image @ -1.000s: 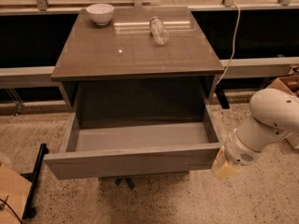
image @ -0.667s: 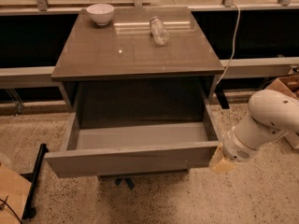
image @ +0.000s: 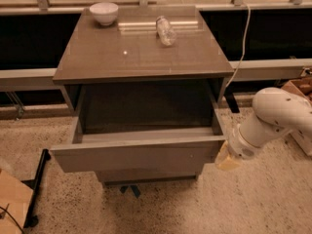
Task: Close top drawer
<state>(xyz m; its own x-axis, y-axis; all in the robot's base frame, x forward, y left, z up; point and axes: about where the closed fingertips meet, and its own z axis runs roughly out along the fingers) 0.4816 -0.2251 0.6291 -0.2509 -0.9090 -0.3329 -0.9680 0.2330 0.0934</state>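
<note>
The top drawer [image: 139, 153] of the grey-brown cabinet stands pulled out toward me, its plain front panel facing down-front and its pale inside partly showing. My gripper [image: 227, 158] sits at the end of the white arm [image: 273, 118], right against the right end of the drawer's front panel. Its yellowish fingertips touch or nearly touch the panel's corner. The lower drawer fronts are hidden under the open drawer.
On the cabinet top [image: 141, 50] stand a white bowl [image: 104, 12] at the back left and a clear bottle [image: 165, 30] lying at the back middle. A cardboard box [image: 13, 199] and black stand [image: 36, 179] are at the lower left. A white cable [image: 242, 48] hangs at right.
The drawer has slid inward, showing less of its inside. My gripper has moved left and forward with the panel's right end.
</note>
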